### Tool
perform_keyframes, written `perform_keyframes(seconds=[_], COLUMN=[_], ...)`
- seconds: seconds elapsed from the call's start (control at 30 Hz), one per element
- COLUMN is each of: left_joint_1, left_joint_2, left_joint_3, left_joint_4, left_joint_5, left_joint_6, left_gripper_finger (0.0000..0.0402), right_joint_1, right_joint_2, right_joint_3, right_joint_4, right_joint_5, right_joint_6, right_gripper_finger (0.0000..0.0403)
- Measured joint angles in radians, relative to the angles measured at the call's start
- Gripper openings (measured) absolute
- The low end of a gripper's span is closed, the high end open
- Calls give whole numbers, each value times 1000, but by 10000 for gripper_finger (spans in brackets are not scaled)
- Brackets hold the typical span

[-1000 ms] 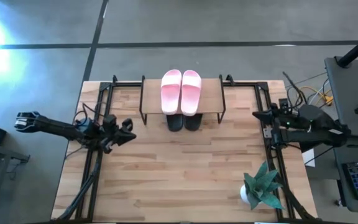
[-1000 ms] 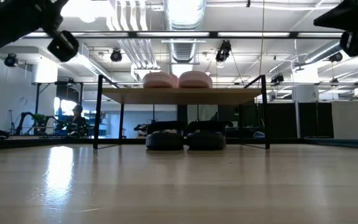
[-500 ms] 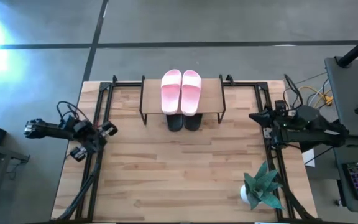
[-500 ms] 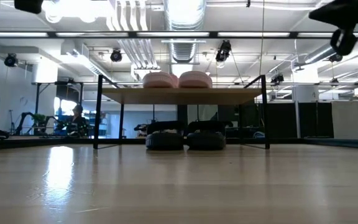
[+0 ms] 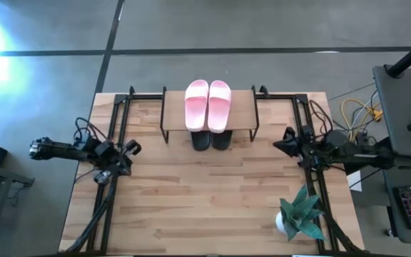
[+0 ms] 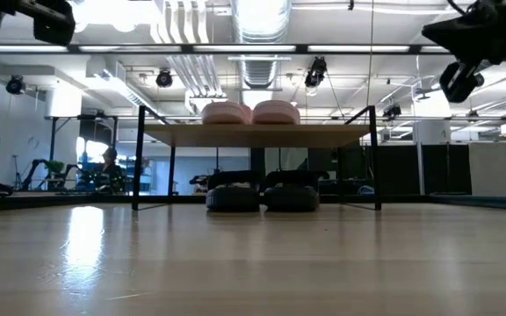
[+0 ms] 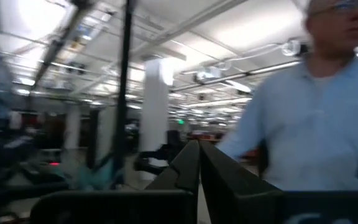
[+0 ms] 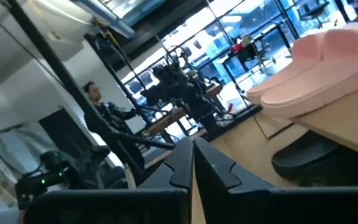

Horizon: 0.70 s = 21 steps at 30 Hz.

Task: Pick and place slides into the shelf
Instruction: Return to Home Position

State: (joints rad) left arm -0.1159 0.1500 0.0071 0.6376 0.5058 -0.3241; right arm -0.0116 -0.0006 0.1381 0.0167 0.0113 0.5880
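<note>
The light pink slides (image 5: 207, 104) lie side by side on the shelf's wood top (image 5: 243, 111), soles down; the black slides (image 5: 211, 139) sit on the table under it, heels toward the near edge. In the low view the pink pair (image 6: 250, 112) rests on the plank and the black pair (image 6: 262, 197) below. My left gripper (image 5: 129, 150) is raised by the table's left edge, shut and empty. My right gripper (image 5: 280, 145) is raised by the right edge, shut and empty. The right wrist view shows a pink slide (image 8: 328, 65) and a black slide (image 8: 312, 158).
A potted plant (image 5: 300, 213) stands at the table's near right corner. Black frame rails (image 5: 113, 143) run along both table sides. A person in a light shirt (image 7: 309, 124) shows in the left wrist view beyond the table. Bare wood (image 5: 205, 200) spreads in front of the shelf.
My left gripper drew back toward the table's left edge and turned about, then came slightly back toward the middle. My right gripper moved from the right edge a little toward the table's middle and the shelf. The slides have stayed still.
</note>
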Motion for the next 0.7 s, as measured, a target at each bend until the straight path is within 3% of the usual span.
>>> perform_keyframes(seconds=[0.23, 0.43, 0.7], left_joint_1=[27, 37, 37], left_joint_2=[6, -22, -58], left_joint_3=[0, -1, -2], left_joint_4=[-191, -190, -198], left_joint_5=[-285, -224, -216], left_joint_6=[27, 17, -10], left_gripper_finger=[0, 0, 0], right_joint_1=[0, -5, -8], right_joint_2=[0, 0, 0], right_joint_3=[-112, -130, -130], right_joint_4=[162, 195, 203], right_joint_5=[-66, -140, -265], right_joint_6=[-20, -12, -70], right_gripper_finger=[9, 9, 9])
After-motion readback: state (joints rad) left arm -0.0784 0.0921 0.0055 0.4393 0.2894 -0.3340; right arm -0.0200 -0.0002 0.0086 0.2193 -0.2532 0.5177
